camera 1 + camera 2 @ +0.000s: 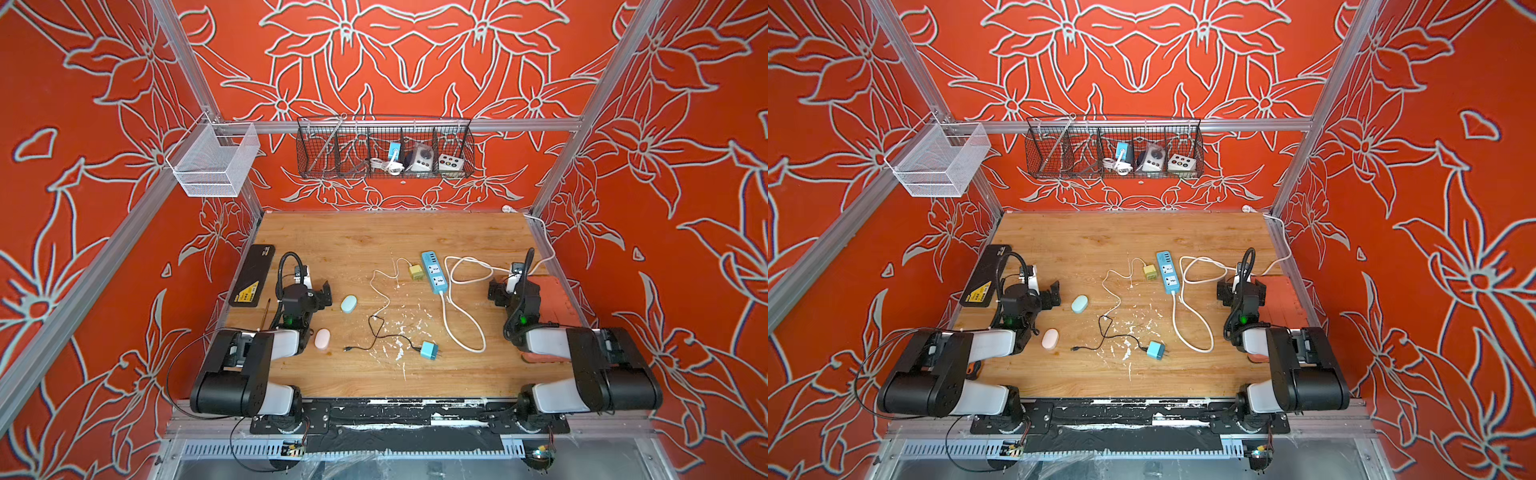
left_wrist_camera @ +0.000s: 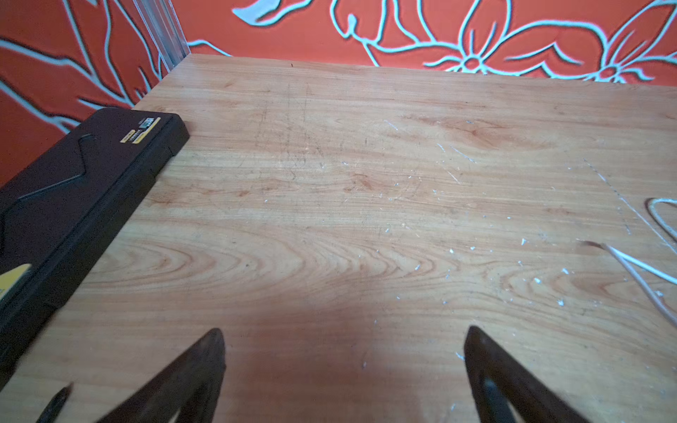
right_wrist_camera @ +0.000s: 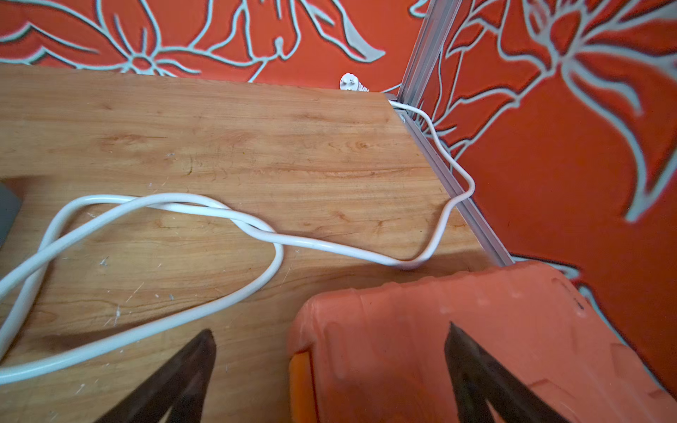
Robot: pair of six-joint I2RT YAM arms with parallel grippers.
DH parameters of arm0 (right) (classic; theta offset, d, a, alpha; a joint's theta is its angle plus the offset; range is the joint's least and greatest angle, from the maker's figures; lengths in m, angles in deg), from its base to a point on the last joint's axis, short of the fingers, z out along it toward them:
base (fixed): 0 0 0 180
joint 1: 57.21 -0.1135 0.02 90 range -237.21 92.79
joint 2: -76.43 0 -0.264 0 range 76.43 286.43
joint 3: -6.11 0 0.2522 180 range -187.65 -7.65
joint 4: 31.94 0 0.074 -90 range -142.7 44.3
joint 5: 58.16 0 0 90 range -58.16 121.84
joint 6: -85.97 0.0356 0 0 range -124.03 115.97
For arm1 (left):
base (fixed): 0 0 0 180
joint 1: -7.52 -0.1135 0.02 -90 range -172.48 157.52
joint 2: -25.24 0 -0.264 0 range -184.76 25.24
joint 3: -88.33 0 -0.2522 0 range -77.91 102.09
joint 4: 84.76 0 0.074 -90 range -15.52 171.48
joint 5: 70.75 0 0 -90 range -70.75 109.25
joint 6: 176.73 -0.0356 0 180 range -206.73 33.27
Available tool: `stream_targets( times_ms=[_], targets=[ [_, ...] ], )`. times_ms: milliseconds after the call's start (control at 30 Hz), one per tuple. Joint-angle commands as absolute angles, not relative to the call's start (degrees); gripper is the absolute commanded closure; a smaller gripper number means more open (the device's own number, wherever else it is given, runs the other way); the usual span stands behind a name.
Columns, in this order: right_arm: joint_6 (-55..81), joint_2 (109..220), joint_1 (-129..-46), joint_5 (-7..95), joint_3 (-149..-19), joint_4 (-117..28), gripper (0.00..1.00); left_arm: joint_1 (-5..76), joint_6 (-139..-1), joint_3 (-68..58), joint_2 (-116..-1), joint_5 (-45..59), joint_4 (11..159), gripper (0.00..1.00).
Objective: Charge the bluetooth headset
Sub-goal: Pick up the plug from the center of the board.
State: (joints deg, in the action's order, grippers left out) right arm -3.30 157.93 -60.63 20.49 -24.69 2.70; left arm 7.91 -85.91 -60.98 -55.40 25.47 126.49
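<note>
Two small oval bluetooth headset cases lie on the wooden table: a pale blue one (image 1: 348, 304) (image 1: 1079, 304) and a pink one (image 1: 322, 338) (image 1: 1050, 338). My left gripper (image 1: 319, 291) (image 1: 1051, 293) (image 2: 344, 340) is open just left of the pale blue case, over bare wood. A yellow-green adapter (image 1: 414, 271) with a thin white cable and a blue adapter (image 1: 428, 350) with a black cable lie mid-table beside a blue power strip (image 1: 434, 272) (image 1: 1168, 272). My right gripper (image 1: 500, 290) (image 3: 329, 337) is open, right of the strip, holding nothing.
A long black case (image 1: 253, 274) (image 2: 73, 190) lies along the left edge with a pencil (image 1: 266, 311) near it. An orange-red plastic case lies under the right gripper. The strip's thick white cord (image 3: 165, 205) loops nearby. A black wire basket (image 1: 384, 147) and a white mesh basket (image 1: 214, 160) hang on the frame rails.
</note>
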Motion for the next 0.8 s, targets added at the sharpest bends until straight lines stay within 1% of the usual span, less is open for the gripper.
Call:
stream_targets(
  times_ms=[0, 767],
  targets=[
    [-4.15, 158.03, -60.82, 21.21, -25.54, 2.54, 0.02, 7.88, -86.93, -60.06, -55.57, 24.75, 125.99, 0.01],
    [-4.19, 158.17, -60.82, 21.21, -25.41, 3.06, 0.02, 7.04, -86.64, -59.70, -55.39, 23.18, 125.27, 0.01]
  ],
)
